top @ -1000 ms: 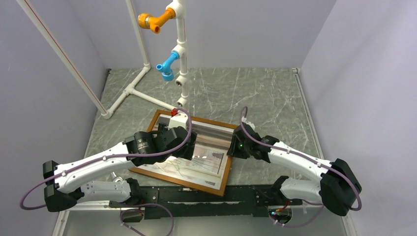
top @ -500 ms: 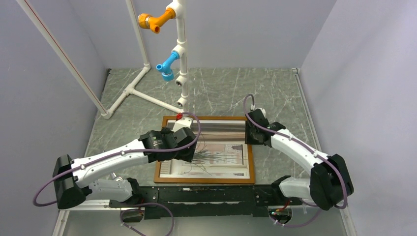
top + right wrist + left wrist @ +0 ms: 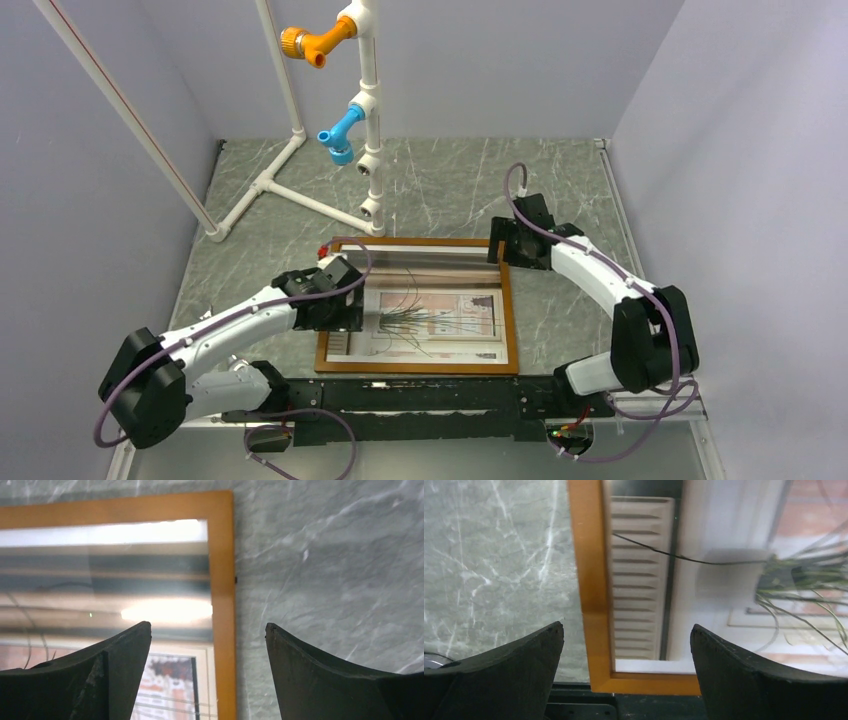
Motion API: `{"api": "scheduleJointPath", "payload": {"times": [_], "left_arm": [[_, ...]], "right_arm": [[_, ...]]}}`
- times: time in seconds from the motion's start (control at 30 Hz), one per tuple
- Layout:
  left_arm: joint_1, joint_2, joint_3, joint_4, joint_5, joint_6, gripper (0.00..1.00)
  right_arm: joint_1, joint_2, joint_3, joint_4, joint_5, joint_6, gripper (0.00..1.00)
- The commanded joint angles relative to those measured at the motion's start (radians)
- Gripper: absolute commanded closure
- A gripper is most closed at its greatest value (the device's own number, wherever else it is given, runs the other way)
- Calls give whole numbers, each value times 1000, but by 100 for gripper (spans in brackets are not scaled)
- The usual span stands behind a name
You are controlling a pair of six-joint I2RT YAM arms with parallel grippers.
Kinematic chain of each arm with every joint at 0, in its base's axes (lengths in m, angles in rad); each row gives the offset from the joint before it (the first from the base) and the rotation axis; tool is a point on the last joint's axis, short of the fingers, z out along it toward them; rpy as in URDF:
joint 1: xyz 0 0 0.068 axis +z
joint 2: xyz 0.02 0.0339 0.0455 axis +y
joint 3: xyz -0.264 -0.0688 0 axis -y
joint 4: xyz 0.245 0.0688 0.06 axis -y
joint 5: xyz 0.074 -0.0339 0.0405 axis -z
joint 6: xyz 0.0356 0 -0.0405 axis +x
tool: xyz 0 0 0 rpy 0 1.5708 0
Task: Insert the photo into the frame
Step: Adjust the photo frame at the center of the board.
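**Desk:** What does the overhead give you?

**Me:** The frame (image 3: 420,368) lies flat at the near side of the marble table (image 3: 450,180), and the photo (image 3: 440,320) sits inside its rails (plant side up). My left gripper (image 3: 345,305) hangs over the frame's left rail, and my right gripper (image 3: 505,245) over its far right corner.

**Desk:** Left wrist?

**Me:** The fingers (image 3: 499,675) are spread wide, gripping nothing. The frame's (image 3: 591,580) left rail and near left corner run through the gap. The photo's (image 3: 734,570) ribbed panel and spiky leaves lie to the right of the rail.

**Desk:** And the right wrist?

**Me:** Spread as well, holding nothing. The frame's (image 3: 222,555) right rail passes between the fingers (image 3: 100,680), with the far right corner just beyond them. Glare on the glass (image 3: 165,610) covers the far part of the photo (image 3: 165,685). Whether either hand touches the wood, I can't tell.
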Motion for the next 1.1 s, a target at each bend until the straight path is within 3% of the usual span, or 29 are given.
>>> {"api": "scheduleJointPath", "payload": {"times": [0.0,0.13,0.27,0.63,0.83,1.07], "left_arm": [[131,-31,-82,108,125,6,0],[211,-27,-139,182,215,36,1],[217,-23,-160,238,275,38,1],[198,-1,-230,407,431,1,5],[35,31,-202,459,412,-104,6],[-191,193,-49,529,353,-222,7]], "right_arm": [[0,-99,-65,-48,-117,101,14],[1,-183,-213,-11,-221,189,14],[1,-188,-298,54,-276,229,14],[-6,27,-158,114,-362,191,14],[-66,133,-2,84,-385,128,14],[-114,341,263,38,-430,55,14]]}}
